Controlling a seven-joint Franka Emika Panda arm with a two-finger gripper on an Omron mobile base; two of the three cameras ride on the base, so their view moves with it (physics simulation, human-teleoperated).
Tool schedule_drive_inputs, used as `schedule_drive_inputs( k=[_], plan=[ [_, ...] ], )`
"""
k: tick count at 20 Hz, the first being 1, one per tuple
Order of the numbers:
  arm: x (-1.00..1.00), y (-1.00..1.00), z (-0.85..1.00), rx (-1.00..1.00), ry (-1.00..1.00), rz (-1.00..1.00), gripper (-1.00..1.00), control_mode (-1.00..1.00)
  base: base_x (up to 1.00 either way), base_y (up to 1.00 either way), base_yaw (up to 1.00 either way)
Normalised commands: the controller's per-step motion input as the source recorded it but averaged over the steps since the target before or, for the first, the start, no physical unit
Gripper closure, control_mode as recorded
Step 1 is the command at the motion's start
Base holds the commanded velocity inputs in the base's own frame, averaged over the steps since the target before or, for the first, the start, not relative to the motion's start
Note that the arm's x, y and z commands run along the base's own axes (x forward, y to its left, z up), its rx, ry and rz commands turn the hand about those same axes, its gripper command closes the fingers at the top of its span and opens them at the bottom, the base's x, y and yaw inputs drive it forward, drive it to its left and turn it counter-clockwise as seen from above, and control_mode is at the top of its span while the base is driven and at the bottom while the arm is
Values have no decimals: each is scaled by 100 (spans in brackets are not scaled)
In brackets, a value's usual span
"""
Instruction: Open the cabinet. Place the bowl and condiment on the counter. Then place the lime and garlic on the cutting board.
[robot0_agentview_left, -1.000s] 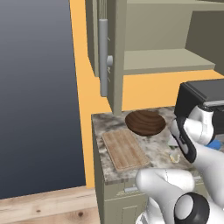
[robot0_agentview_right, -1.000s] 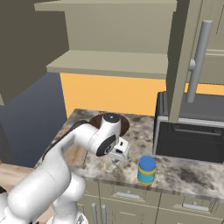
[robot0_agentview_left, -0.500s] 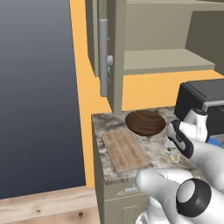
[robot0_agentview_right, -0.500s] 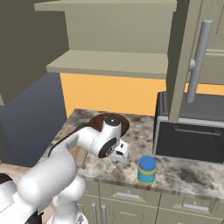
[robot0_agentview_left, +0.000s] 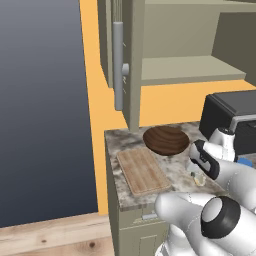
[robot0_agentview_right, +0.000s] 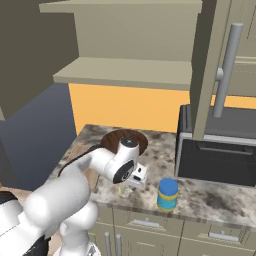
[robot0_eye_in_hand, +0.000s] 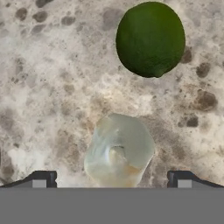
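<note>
Cabinet (robot0_agentview_right: 215, 75) open; bowl (robot0_agentview_left: 166, 140) and condiment (robot0_agentview_right: 167, 195) on bench (robot0_agentview_right: 225, 200). Fingers (robot0_eye_in_hand: 39, 180) spread wide, empty, over garlic (robot0_eye_in_hand: 118, 151); lime (robot0_eye_in_hand: 150, 38) beside; cutting board (robot0_agentview_left: 142, 171) bare.

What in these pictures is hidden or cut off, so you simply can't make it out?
- Lime: plain in the hand view; in both base views the arm covers it.
- Garlic: its near side is cut by the hand view's bottom edge; in the left base view most of it shows, just below the gripper.
- Condiment: clear in the right base view; in the left one only a blue edge shows behind the arm.
- Bowl: partly behind the arm in the right base view.
</note>
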Motion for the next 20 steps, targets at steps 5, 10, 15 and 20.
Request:
schedule_drive_inputs(
  k=[5,10,15,20],
  plan=[
    [0,0,-22,0,0,0,-100,-100,0,0,0],
    [0,0,-23,0,0,0,-100,-100,0,0,0],
    [9,0,-19,0,0,0,-100,-100,0,0,0],
    [0,0,0,0,1,0,100,-100,0,0,0]
  ],
)
